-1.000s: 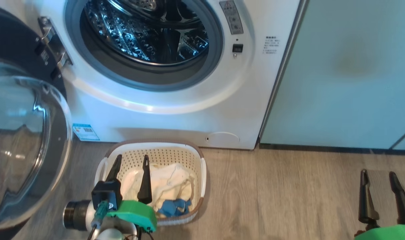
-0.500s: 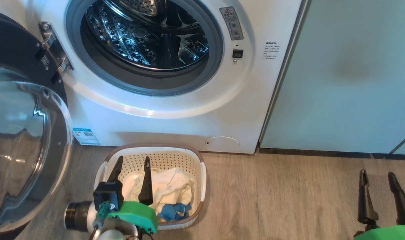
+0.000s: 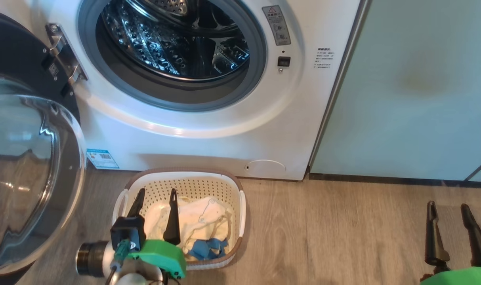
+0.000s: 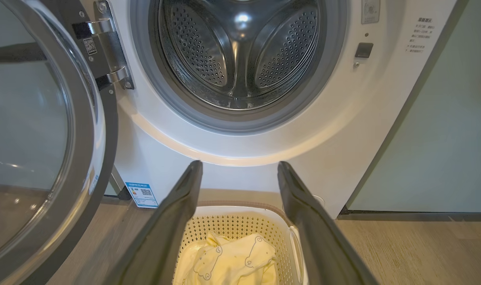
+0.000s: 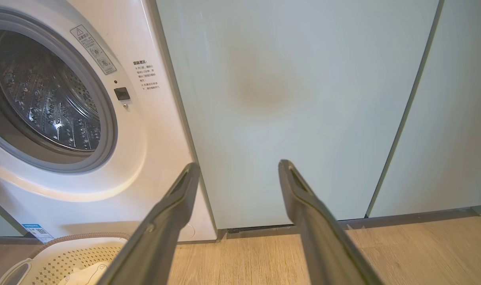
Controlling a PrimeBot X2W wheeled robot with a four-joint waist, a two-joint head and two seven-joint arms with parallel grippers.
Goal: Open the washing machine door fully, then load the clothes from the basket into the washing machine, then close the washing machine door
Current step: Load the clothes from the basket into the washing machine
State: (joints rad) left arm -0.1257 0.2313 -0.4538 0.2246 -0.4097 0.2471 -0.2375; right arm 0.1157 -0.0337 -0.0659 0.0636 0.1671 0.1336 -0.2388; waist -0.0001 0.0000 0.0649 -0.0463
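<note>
The white washing machine (image 3: 209, 134) stands open, its steel drum (image 3: 177, 39) bare inside. Its door (image 3: 30, 170), a black ring with a clear glass bowl, is swung out to the left on the metal hinge (image 3: 64, 53). On the floor in front sits the cream basket (image 3: 185, 180) holding pale yellow clothes (image 3: 203, 219) and a blue strappy piece (image 3: 205, 247). My left gripper (image 3: 155, 192) hangs open over the basket's left half, fingers spread above the clothes (image 4: 228, 261), holding nothing. My right gripper (image 3: 448, 206) is open over the floor at the far right.
Pale green cabinets (image 3: 415, 91) stand right of the washer, close ahead of the right gripper (image 5: 238, 166). Wood floor (image 3: 335, 233) stretches between the basket and the right gripper. The open door takes up the space left of the basket.
The head camera has shifted slightly up and down. The left gripper has sunk a little toward the clothes, still open. The right gripper has kept its place.
</note>
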